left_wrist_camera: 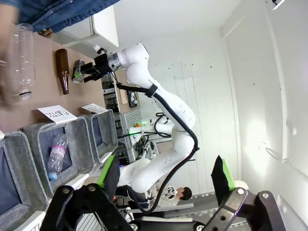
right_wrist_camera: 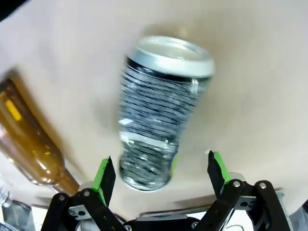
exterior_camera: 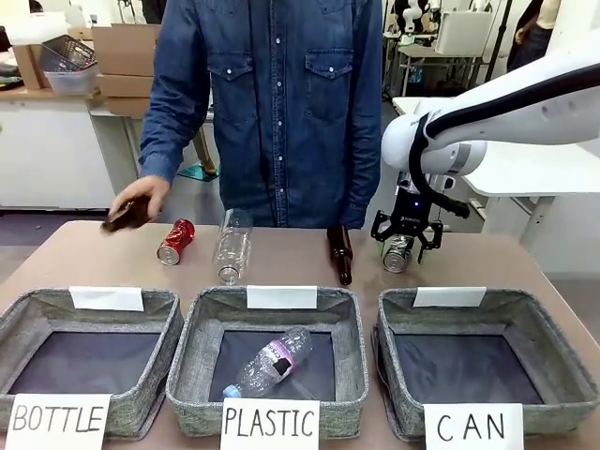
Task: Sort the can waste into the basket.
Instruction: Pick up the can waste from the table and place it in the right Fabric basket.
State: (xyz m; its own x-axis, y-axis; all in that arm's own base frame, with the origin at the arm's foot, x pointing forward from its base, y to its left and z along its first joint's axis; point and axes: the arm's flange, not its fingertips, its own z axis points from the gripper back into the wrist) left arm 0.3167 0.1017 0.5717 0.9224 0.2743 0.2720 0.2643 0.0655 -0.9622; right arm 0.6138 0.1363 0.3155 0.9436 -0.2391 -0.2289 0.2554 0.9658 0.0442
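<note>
**My right gripper straddles the black can, jaws spread, pads clear of it on both sides.**

The can lies on its side on the table, just behind the CAN basket. A brown bottle lies just beside it, close to one of my fingers. Farther along lie a clear plastic bottle and the red can, near the person's hand, which grips a dark bottle. My right arm reaches in from the side, wrist pointing down. My left gripper hangs wide apart in the air, holding nothing.
</note>
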